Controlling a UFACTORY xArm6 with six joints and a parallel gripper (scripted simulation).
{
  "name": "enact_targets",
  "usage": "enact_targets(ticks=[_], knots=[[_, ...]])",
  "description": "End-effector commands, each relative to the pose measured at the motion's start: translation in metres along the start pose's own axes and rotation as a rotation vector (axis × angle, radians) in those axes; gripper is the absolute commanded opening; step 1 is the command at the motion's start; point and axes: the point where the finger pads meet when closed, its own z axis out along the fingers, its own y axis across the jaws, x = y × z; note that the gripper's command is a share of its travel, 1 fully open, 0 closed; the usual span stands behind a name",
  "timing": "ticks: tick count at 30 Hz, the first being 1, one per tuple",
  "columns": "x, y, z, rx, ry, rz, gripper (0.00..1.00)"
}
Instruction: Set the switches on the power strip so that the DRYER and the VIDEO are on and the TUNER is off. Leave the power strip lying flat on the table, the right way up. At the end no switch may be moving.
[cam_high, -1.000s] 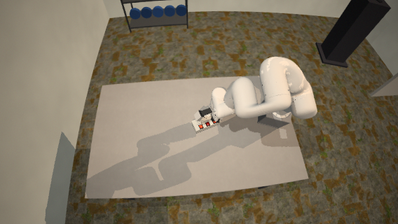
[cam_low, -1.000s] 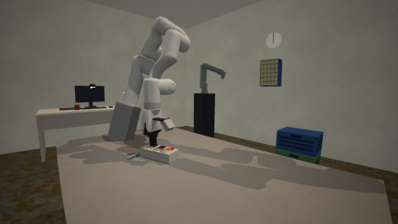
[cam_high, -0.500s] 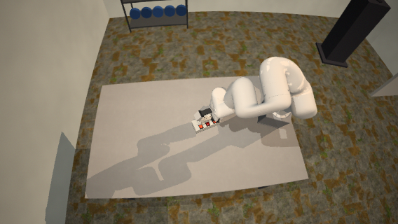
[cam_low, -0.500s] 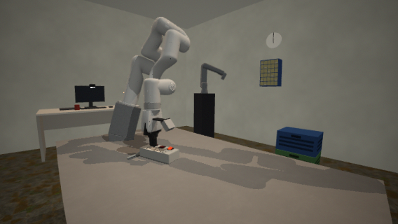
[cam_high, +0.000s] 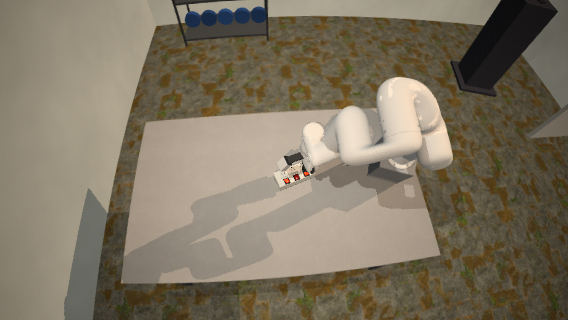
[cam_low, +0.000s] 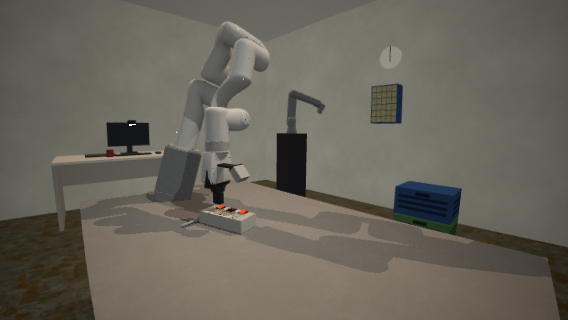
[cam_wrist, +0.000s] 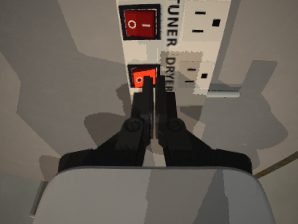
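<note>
The white power strip (cam_high: 285, 187) (cam_low: 235, 223) (cam_wrist: 189, 3) lies flat and the right way up on the table (cam_high: 200, 165) (cam_low: 300, 280), in front of the arm's base. It has three rocker switches in a row. In the wrist view the DRYER switch (cam_wrist: 141, 72) glows bright orange and the TUNER switch (cam_wrist: 140, 23) above it is a duller red. In the exterior view the two outer switches glow and the middle switch (cam_low: 230, 209) is dark. My gripper (cam_wrist: 154, 89) (cam_low: 219, 199) is shut, empty, pointing straight down with its tips at the DRYER switch.
The arm's grey base block (cam_low: 175, 172) stands just behind the strip. A short cable stub (cam_low: 189, 223) sticks out of the strip's end. Off the table are a desk with a monitor (cam_low: 128, 135), a black pedestal (cam_low: 291, 162) and a blue crate (cam_low: 426, 205).
</note>
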Motion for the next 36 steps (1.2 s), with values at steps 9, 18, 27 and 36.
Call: enact_targets(ticks=[9,18,27,36], knots=[[0.002,0.001,-0.024,-0.003,0.003,0.0,0.0],[0.002,0.001,-0.024,-0.003,0.003,0.0,0.0],[0.002,0.001,-0.024,-0.003,0.003,0.0,0.0],[0.002,0.001,-0.032,-0.003,0.003,0.0,1.0]])
